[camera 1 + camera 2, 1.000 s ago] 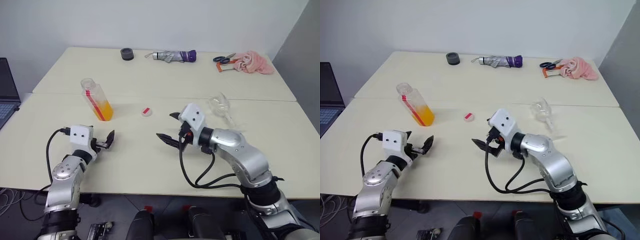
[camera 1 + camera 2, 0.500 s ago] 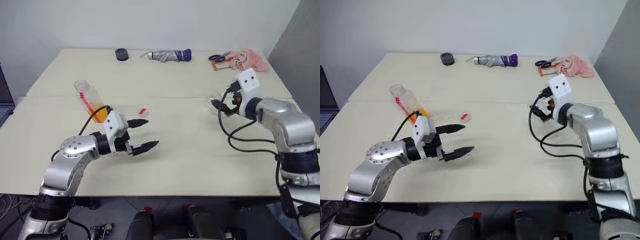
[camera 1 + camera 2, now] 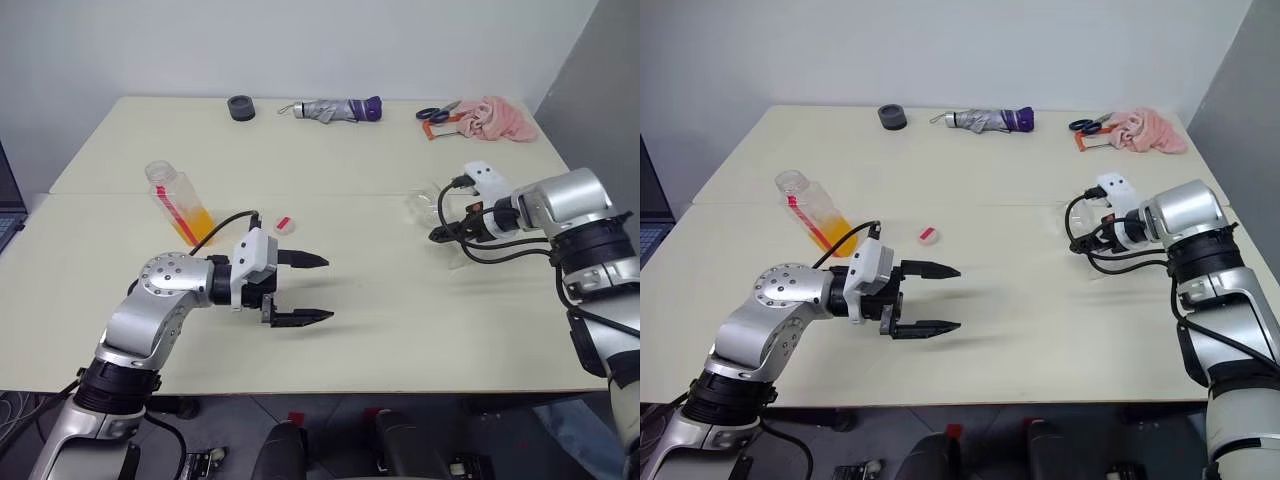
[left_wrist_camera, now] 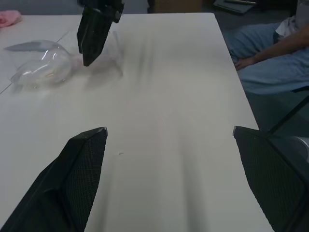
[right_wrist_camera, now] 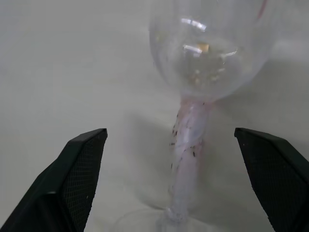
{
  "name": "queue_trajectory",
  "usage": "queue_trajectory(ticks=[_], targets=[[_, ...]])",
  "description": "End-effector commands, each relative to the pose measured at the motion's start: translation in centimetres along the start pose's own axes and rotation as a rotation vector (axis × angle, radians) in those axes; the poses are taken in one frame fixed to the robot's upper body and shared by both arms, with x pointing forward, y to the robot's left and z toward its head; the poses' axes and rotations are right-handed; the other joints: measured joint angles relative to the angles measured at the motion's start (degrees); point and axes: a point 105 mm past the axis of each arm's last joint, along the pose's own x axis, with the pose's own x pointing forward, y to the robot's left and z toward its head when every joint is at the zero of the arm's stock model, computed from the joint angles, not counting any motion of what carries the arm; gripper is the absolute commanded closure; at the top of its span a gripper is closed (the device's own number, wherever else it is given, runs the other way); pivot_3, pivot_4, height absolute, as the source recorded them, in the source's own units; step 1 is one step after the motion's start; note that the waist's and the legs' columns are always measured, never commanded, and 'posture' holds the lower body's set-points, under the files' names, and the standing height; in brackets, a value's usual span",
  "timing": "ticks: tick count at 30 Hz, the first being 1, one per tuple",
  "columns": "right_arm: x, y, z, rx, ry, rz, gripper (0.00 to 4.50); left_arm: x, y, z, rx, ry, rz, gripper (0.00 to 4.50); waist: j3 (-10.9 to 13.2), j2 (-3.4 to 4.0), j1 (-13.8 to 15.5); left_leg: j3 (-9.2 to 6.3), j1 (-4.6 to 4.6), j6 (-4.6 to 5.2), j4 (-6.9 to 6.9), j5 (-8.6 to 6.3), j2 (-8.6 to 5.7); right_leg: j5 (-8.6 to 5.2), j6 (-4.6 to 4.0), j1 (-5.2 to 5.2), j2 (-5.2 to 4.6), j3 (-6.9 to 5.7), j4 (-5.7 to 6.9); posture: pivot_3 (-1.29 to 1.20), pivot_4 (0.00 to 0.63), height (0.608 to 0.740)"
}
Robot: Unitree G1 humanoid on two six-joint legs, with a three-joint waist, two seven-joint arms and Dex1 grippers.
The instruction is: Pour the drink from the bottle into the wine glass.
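Observation:
The wine glass (image 3: 424,205) lies on its side at the right of the near table. My right gripper (image 5: 170,131) hangs open just over its stem (image 5: 186,154), one finger on each side, touching nothing. The bottle (image 3: 178,203) stands uncapped at the left with orange drink (image 3: 198,224) in its lower part. Its red-and-white cap (image 3: 284,224) lies on the table to its right. My left gripper (image 3: 327,289) is open and empty over the middle of the table, pointing right towards the glass (image 4: 43,65).
On the far table lie a black tape roll (image 3: 240,107), a folded grey-purple umbrella (image 3: 330,110), scissors (image 3: 438,115) and a pink cloth (image 3: 495,118). A laptop (image 3: 5,205) sits at the left edge. A seated person (image 4: 270,53) is at the table's front edge, near its right corner.
My left gripper swung from near the bottle to the table's middle and turned to point right. My right gripper moved from the middle out to the lying glass. The camera shifted slightly.

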Motion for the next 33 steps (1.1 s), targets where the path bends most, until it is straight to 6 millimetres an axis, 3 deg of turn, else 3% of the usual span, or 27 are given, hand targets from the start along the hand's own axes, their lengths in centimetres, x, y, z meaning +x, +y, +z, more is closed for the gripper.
queue_trajectory(ticks=[1, 6, 9, 20, 27, 33], targets=[[-0.4, -0.2, 0.6, -0.024, 0.021, 0.021, 0.00, 0.3, -0.2, 0.4, 0.041, -0.016, 0.000, 0.03, 0.0, 0.00, 0.0, -0.01, -0.02, 0.00, 0.00, 0.00, 0.00, 0.00, 0.00, -0.01, 0.00, -0.01, 0.01, 0.00, 0.150, 0.740], [-0.2, -0.7, 0.4, -0.040, 0.063, 0.027, 0.00, 0.6, -0.4, 0.2, 0.045, -0.021, 0.007, 0.03, 0.0, 0.05, 0.0, -0.01, -0.02, 0.00, 0.00, 0.00, 0.00, 0.00, 0.00, -0.03, -0.02, -0.01, 0.02, 0.00, 0.150, 0.740], [0.0, -0.9, 0.4, -0.048, 0.075, 0.025, 0.58, 0.8, -0.6, 0.0, 0.047, -0.020, 0.010, 0.00, 0.0, 0.06, 0.0, -0.01, -0.01, 0.00, 0.00, 0.00, 0.01, 0.00, 0.00, -0.03, -0.04, -0.01, 0.03, 0.00, 0.150, 0.740], [-0.3, -0.2, 1.1, -0.048, 0.071, 0.084, 4.35, 1.3, -1.1, -0.5, 0.050, -0.015, -0.004, 0.00, 0.1, 0.12, 0.0, 0.00, -0.01, 0.00, 0.02, 0.00, 0.01, 0.01, 0.00, -0.03, -0.11, 0.00, 0.06, 0.00, 0.150, 0.740], [-0.8, 0.4, 2.2, -0.027, 0.022, 0.114, 4.38, 1.4, -1.1, -0.7, 0.047, -0.008, -0.013, 0.00, 0.1, 0.14, 0.0, -0.01, -0.02, 0.00, 0.01, 0.00, 0.01, 0.01, 0.00, -0.03, -0.11, -0.01, 0.07, 0.00, 0.150, 0.740], [-1.3, 3.1, 7.4, 0.061, -0.266, 0.196, 4.38, 0.1, 0.0, -0.9, -0.008, -0.013, 0.084, 0.00, 0.1, 0.17, -0.3, 0.02, -0.01, -0.01, 0.01, 0.00, 0.02, 0.01, -0.01, -0.06, -0.11, 0.02, 0.09, 0.00, 0.150, 0.740]])
